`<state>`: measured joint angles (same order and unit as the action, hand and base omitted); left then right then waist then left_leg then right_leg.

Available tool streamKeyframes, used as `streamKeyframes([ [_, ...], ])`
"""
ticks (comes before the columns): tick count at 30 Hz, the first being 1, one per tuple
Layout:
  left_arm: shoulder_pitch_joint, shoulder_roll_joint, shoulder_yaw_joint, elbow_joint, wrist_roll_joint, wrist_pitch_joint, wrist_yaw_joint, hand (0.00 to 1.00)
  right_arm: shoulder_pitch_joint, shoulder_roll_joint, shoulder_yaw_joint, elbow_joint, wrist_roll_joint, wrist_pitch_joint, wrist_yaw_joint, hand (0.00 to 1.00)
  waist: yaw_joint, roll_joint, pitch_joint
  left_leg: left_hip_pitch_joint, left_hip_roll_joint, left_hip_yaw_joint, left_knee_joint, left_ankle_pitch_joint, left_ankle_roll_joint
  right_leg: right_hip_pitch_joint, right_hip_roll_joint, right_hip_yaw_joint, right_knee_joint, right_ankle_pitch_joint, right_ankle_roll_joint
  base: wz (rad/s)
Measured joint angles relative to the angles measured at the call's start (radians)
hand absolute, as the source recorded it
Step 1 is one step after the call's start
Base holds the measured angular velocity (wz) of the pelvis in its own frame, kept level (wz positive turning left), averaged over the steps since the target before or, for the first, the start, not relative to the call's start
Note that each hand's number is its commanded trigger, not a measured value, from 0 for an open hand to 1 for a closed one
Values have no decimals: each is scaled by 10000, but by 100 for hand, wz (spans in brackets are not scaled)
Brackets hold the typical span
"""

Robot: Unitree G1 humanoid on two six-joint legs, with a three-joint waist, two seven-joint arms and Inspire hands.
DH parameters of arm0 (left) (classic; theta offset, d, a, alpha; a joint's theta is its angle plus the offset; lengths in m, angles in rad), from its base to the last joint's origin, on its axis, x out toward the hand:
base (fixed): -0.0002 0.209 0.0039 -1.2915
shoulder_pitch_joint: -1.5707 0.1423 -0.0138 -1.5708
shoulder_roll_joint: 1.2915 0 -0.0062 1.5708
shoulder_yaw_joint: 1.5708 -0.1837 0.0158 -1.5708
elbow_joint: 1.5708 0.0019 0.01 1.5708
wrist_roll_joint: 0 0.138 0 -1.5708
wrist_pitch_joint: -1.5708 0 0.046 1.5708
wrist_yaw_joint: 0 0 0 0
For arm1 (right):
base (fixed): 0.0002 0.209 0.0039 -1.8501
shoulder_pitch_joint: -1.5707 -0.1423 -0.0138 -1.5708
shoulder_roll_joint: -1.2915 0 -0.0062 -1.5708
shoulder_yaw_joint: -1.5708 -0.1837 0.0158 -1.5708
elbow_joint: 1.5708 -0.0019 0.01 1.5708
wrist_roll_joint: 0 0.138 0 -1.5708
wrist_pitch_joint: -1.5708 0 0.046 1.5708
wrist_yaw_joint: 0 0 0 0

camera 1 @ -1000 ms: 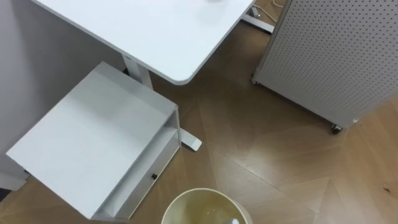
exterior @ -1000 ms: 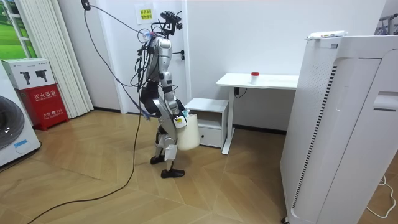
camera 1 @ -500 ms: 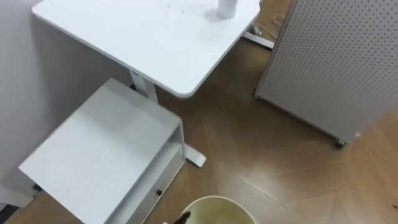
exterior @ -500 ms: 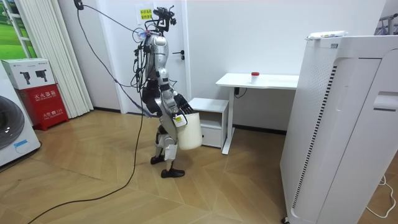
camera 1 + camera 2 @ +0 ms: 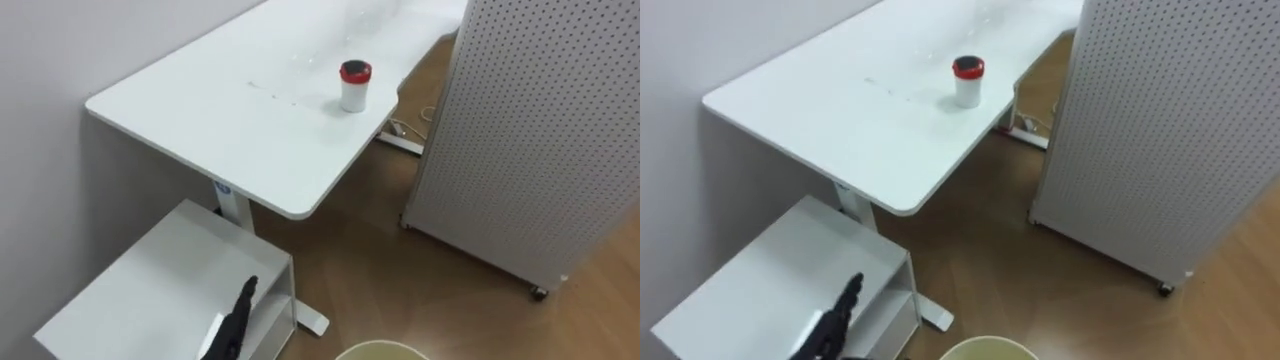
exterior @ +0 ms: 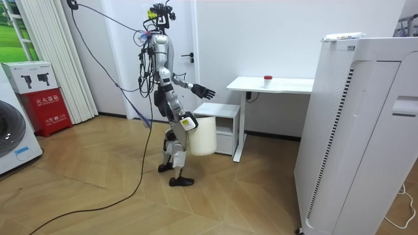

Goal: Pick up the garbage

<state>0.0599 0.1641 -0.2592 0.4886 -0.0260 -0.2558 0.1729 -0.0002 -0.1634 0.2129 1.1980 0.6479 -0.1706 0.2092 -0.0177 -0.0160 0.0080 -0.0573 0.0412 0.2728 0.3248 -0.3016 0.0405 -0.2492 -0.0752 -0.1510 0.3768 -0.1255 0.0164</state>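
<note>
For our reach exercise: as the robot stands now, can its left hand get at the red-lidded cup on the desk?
Probably not yet. The left hand hovers over the low cabinet, well short of the cup far along the desk. Nothing blocks the desktop around it.

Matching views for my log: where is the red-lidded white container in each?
Left eye view: the red-lidded container sits upper middle, on the white desk.
Right eye view: container upper middle, a little further left.
Room view: container right of centre, on the desk.
Shared landmark: the white desk.

No print is clear enough to read
</note>
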Motion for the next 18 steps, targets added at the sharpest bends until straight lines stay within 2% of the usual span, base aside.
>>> streamKeyframes([
  [2, 44, 1, 225, -160, 2, 2, 224, 0, 27, 23, 1, -1, -96, 1, 166, 100, -21, -62, -4, 281, 4, 257, -187, -2, -1, 82, 28, -24, -23, 44, -17, -51],
  [4, 111, 15, 336, -799, -12, -11, 601, 0, 57, 36, 5, 6, -120, 111, 241, 100, -23, -97, 18, 560, 57, 516, -402, -2, -1, 282, 82, -288, -282, 230, -61, -38],
  [8, 119, 24, 404, -1635, -18, -165, 1089, 0, 105, 30, -12, 11, -130, 198, 224, 100, -37, -120, 36, 1061, 58, 845, -719, -2, 0, 616, 99, -601, -483, 295, -85, -28],
  [9, 104, 55, 424, -1756, -20, -310, 1248, 0, 113, 35, -5, 3, -128, 197, 228, 100, -87, -122, 39, 1155, 63, 893, -837, -1, 0, 708, 89, -794, -536, 323, -100, -14],
  [11, 101, 52, 422, -1795, -20, -361, 1434, 0, 145, 35, 1, 2, -138, 197, 247, 100, -127, -121, 40, 1279, 66, 939, -910, -1, 0, 803, 70, -1000, -568, 324, -101, -8],
  [18, 110, 56, 467, -1822, -34, -356, 1679, 0, 39, 32, -96, -1, -516, 198, 378, 100, -331, -158, 55, 1556, 140, 960, -904, 4, -8, 1057, 153, -1044, -722, 324, -101, -3],
])
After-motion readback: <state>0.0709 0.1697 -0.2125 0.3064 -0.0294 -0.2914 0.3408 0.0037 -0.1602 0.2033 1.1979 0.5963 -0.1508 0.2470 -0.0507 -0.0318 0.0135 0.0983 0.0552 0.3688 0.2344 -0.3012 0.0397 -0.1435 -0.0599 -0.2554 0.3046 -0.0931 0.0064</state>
